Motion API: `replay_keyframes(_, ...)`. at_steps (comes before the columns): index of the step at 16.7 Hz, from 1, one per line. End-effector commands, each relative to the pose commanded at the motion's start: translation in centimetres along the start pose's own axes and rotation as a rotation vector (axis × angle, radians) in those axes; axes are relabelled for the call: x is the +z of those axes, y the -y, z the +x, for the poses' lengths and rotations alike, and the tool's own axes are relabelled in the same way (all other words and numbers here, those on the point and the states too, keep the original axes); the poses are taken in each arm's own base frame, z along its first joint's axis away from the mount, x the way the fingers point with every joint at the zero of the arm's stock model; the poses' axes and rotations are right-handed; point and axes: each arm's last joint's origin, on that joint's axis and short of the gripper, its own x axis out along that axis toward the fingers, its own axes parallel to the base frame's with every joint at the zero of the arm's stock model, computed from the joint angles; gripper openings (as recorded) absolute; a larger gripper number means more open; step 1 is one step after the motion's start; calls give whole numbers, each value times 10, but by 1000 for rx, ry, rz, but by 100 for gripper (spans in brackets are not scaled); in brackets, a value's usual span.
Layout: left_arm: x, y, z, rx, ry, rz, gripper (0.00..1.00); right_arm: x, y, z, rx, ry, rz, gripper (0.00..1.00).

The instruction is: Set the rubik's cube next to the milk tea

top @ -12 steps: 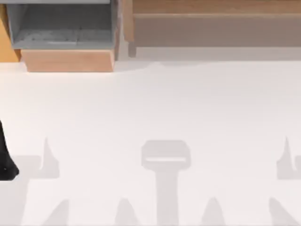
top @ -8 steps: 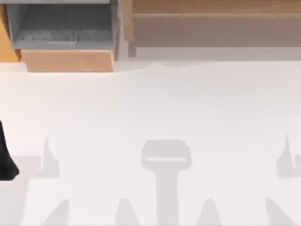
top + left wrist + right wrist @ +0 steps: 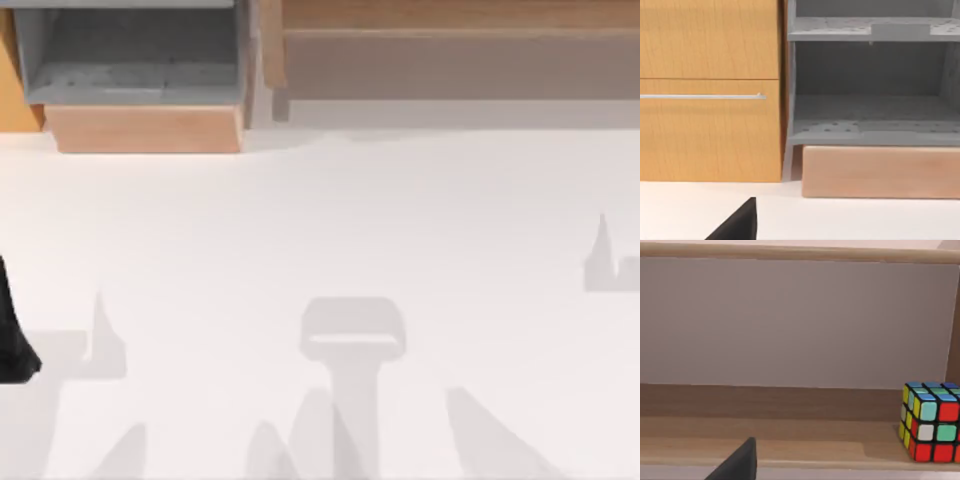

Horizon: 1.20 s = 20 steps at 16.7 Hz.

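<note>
White counter (image 3: 330,220) seen from above, bare in the middle, with grey shadows (image 3: 352,340) of the rig across its near part. Left arm (image 3: 12,340): a black piece at the counter's left edge, low down, parked.

At the counter's back left is a grey shelf unit (image 3: 130,50) sitting on a light wood plinth (image 3: 145,128). At the back right is a long wooden shelf (image 3: 450,60) with a grey back panel.

Left wrist view: a dark wedge of the left hand (image 3: 740,225) low in the frame, over the white counter. It faces the grey shelf unit, the plinth below that, and an orange wood cabinet (image 3: 710,125) with a thin metal handle (image 3: 700,96) beside the shelf unit. Can't tell how far open this hand is. Nothing seen in it.

Right wrist view: a dark wedge of the right hand (image 3: 740,462), facing the open front of the wooden shelf. Can't tell its opening either. Nothing seen in it.

The rubik's cube (image 3: 930,422) sits flat on the wooden shelf's floor, close to the shelf's side wall and well apart from the right hand. Yellow, red, green, white and blue tiles show. Nothing is touching the cube.
</note>
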Motion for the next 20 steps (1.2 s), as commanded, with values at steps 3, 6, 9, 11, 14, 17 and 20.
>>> replay_keyframes(3,0,0,0,0,0,0,100,-6,16,55,0,-90,8,100)
replay_keyframes(6,0,0,0,0,0,0,100,-41,39,111,0,-204,33,100)
replay_keyframes(9,0,0,0,0,0,0,100,-80,65,155,-1,-247,50,100)
replay_keyframes(11,0,0,0,0,0,0,100,-100,84,177,-2,-232,51,100)
replay_keyframes(14,0,0,0,0,0,0,100,-120,109,200,-3,-179,37,100)
replay_keyframes(17,0,0,0,0,0,0,100,-133,123,210,-3,-148,26,100)
replay_keyframes(20,0,0,0,0,0,0,100,-135,126,211,-2,-143,25,100)
